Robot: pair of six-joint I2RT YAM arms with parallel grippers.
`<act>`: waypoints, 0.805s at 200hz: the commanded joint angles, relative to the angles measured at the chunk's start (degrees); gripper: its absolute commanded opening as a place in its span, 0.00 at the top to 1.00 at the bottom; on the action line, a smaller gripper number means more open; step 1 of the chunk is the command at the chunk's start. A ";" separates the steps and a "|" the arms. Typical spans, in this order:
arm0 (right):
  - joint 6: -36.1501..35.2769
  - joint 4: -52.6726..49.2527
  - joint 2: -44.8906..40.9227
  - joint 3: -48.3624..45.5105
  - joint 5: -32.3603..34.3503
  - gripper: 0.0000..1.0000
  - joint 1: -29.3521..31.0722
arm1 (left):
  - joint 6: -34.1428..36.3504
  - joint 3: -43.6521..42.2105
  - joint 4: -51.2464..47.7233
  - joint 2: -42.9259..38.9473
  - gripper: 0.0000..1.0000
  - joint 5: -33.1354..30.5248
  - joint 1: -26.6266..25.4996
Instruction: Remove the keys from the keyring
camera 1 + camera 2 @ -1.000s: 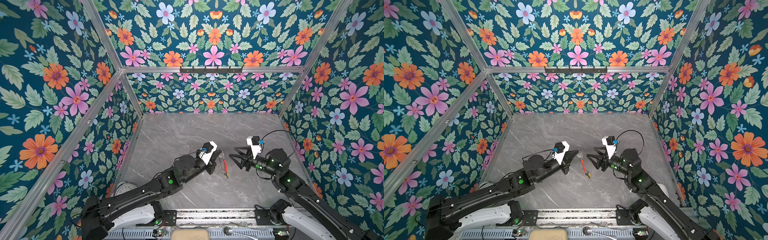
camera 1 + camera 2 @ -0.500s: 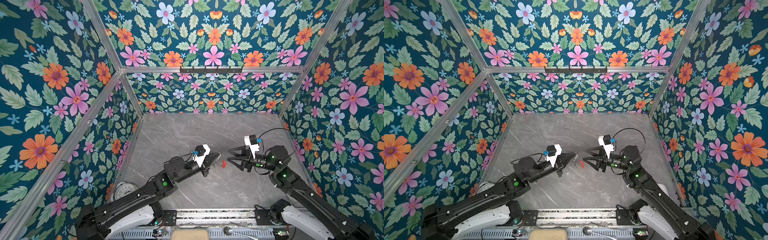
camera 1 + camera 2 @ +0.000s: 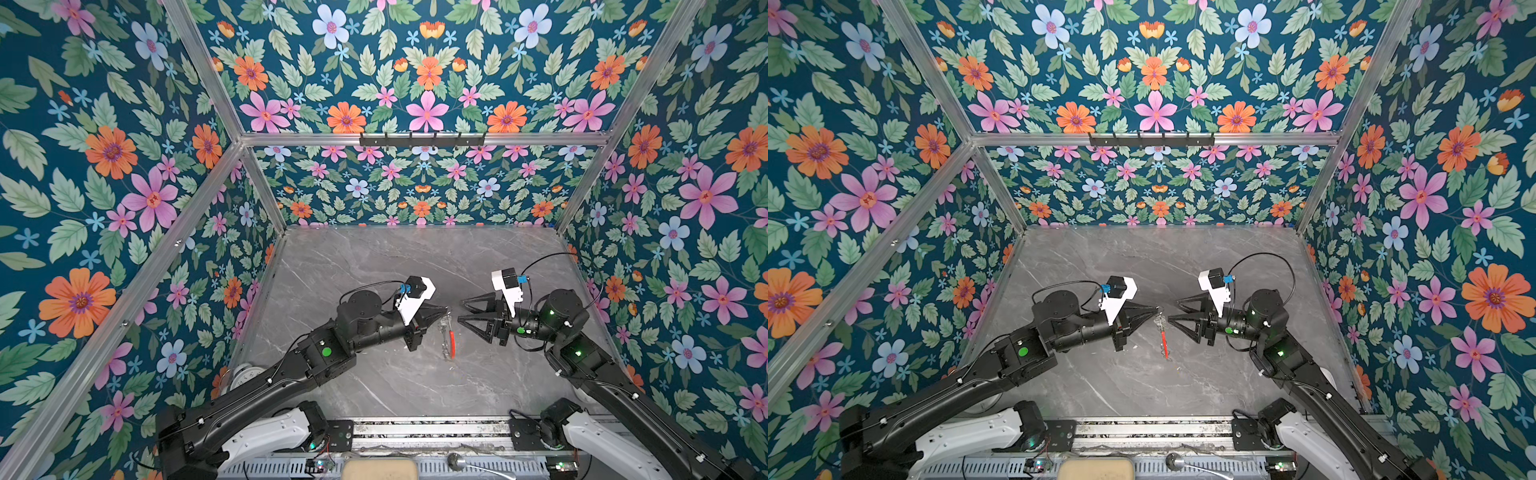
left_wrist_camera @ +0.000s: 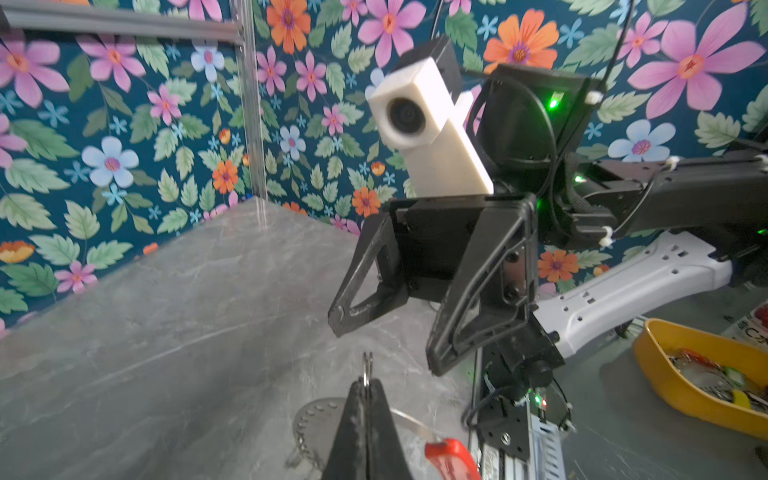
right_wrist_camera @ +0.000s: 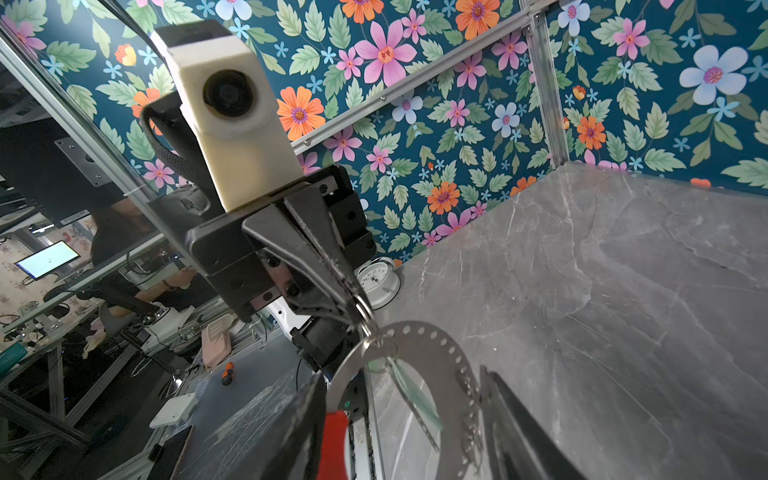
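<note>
Below the left jaws, the keyring (image 3: 449, 340) hangs over the desk (image 3: 374, 257) by one small ring (image 4: 366, 371), on which those jaws are clamped shut. The right jaws, half open, face it from just to its right; contact is unclear. The step looks like steadying the keyring. The next move calls for closing squarely without twisting it.

Keyring (image 3: 450, 338) hanging from the tips of the left claw (image 3: 445, 311), over the middle of the surface (image 3: 374, 257). Right claw (image 3: 461, 309) just right of it, facing the left claw, tips near but apart. Clock (image 5: 376, 277) at the near left corner, under the left arm.
</note>
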 commanded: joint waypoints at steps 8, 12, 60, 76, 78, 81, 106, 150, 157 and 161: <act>-0.17 -4.32 -0.56 1.18 1.15 0.45 -0.04 | -1.68 5.99 -13.00 2.73 1.00 1.44 0.09; -0.40 -4.64 -0.52 1.24 1.33 0.46 0.01 | -1.87 6.66 -13.80 2.98 1.00 1.71 0.07; -0.62 -2.93 2.00 1.91 -2.46 0.49 -0.01 | -2.38 14.47 -23.13 6.22 1.00 2.21 0.02; -0.73 -2.29 2.98 2.34 -3.98 0.49 0.00 | -1.95 16.20 -25.16 7.03 1.00 2.89 -0.01; -0.64 -2.18 3.11 2.46 -4.26 0.50 0.01 | -1.97 16.34 -25.27 7.12 1.00 2.97 -0.02; -0.62 -1.95 3.32 2.56 -4.68 0.50 0.01 | -1.95 16.60 -25.52 7.17 1.00 3.08 0.00; 0.03 0.50 4.55 2.94 -8.59 0.54 0.02 | -1.32 18.25 -27.16 7.44 1.00 2.92 -0.01; 1.86 3.53 6.74 3.29 -11.64 0.60 0.16 | -0.55 19.14 -27.80 7.70 1.00 3.35 -0.05; 2.03 3.84 7.15 3.53 -11.81 0.60 0.32 | -0.49 19.15 -27.80 7.82 1.00 3.36 -0.05; 2.01 3.96 7.47 3.68 -11.90 0.61 0.49 | -0.48 19.15 -27.80 7.78 1.00 3.36 0.01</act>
